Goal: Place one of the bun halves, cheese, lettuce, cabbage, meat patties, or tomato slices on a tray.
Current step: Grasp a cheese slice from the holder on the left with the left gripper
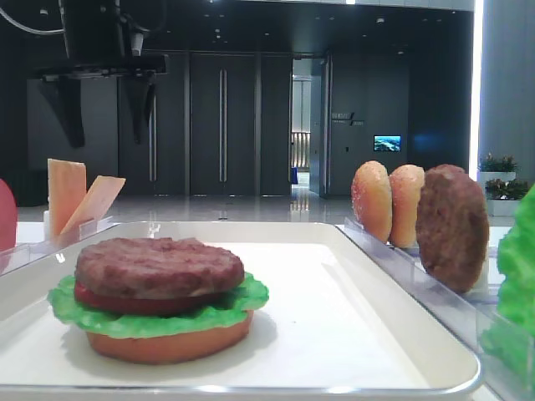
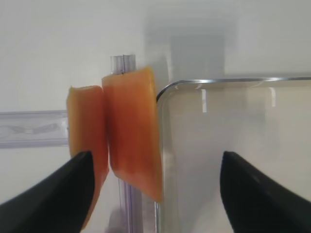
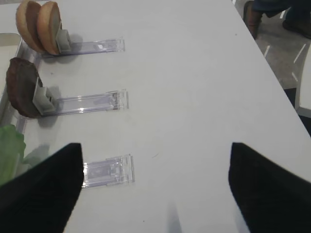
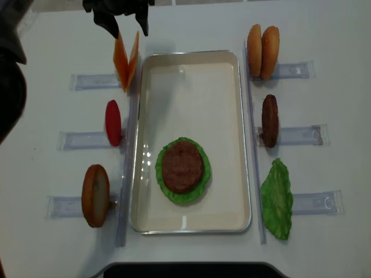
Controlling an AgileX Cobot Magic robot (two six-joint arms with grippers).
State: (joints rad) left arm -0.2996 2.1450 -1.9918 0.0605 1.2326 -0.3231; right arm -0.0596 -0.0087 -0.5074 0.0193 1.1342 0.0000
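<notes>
Two cheese slices [image 2: 131,145] lean apart in a V on a clear rack beside the tray [image 4: 191,54], at its far left corner. My left gripper [image 2: 155,194] hangs just above them, open; the slices lie between its fingers, nearer the left one, and nothing is gripped. From above, the left gripper [image 4: 126,26] sits just beyond the cheese [image 4: 126,58]. On the tray stands a stack: bun half [image 1: 167,344], lettuce [image 1: 150,316], tomato and a meat patty [image 1: 159,265] on top. My right gripper [image 3: 155,194] is open over bare table, holding nothing.
Clear racks line both sides of the tray. On the left stand a tomato slice [image 4: 113,121] and a bun half [image 4: 95,194]. On the right are two bun halves [image 4: 262,43], a patty [image 4: 269,119] and a lettuce leaf [image 4: 276,200].
</notes>
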